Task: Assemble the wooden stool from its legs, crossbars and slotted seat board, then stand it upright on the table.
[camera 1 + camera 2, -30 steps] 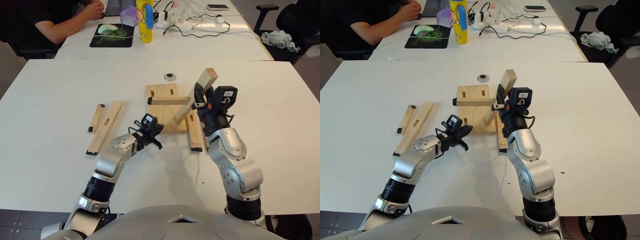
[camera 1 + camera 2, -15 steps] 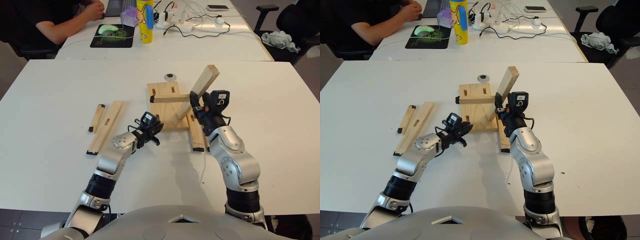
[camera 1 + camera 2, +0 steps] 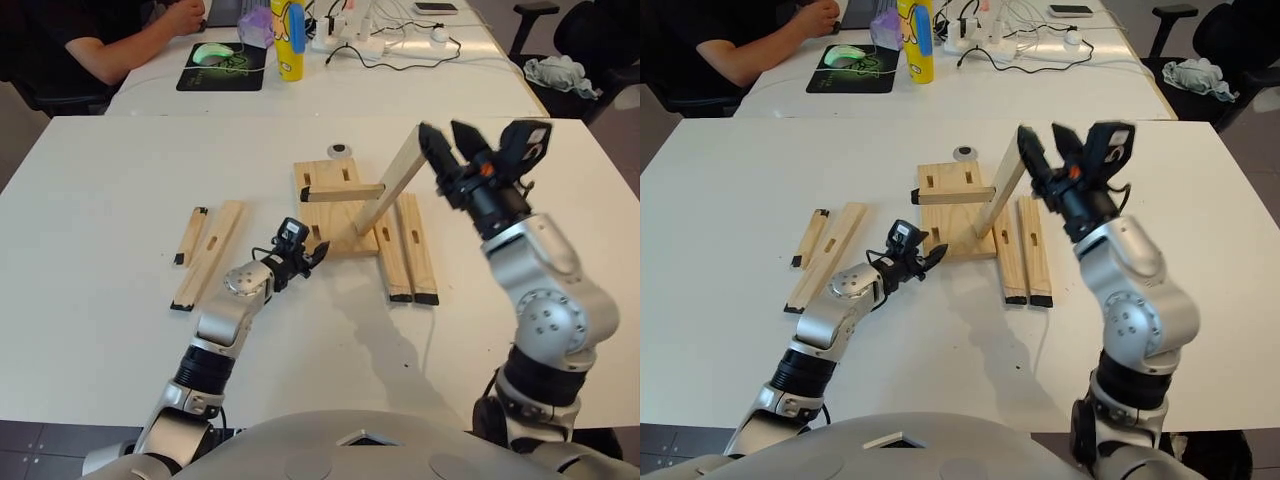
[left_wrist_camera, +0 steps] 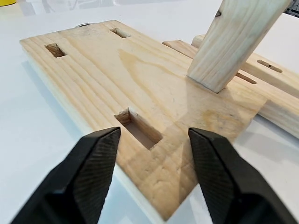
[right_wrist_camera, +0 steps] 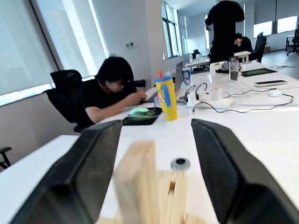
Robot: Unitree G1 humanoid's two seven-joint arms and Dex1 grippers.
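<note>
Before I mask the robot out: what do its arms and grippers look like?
The left arm and right arm are rounded silver-grey shells with black joint bands. The left gripper and right gripper are black, each with two tapered, ribbed fingers. A black camera box sits on each wrist.

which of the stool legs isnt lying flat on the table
The leaning leg, standing in the seat board and tilting up toward the right gripper. The two legs right of the board and the left leg lie flat.
</note>
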